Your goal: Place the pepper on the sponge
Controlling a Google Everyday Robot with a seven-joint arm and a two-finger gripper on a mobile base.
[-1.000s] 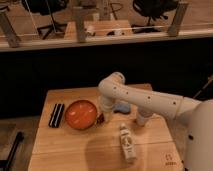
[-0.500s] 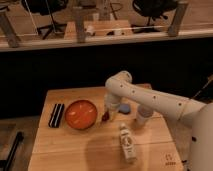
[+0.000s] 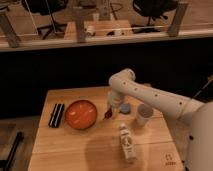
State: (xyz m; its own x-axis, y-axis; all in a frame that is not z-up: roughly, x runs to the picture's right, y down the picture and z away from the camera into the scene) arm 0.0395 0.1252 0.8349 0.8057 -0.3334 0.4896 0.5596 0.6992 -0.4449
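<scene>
The small dark red pepper (image 3: 107, 114) hangs at the tip of my gripper (image 3: 110, 110), just above the wooden table between the orange plate and the sponge. My gripper is shut on the pepper and points down from the white arm that reaches in from the right. Directly to the right of the gripper lies the light-blue sponge (image 3: 125, 107), flat on the table and partly hidden by the wrist. The pepper is left of the sponge, not over it.
An orange plate (image 3: 80, 114) sits left of the gripper, with a black ridged object (image 3: 56, 115) beyond it near the table's left edge. A pale translucent cup (image 3: 144, 115) stands right of the sponge. A pale labelled bottle (image 3: 127, 143) lies toward the front.
The gripper and the pepper have shifted a little to the right, away from the plate's rim and toward the sponge. The other objects have not moved.
</scene>
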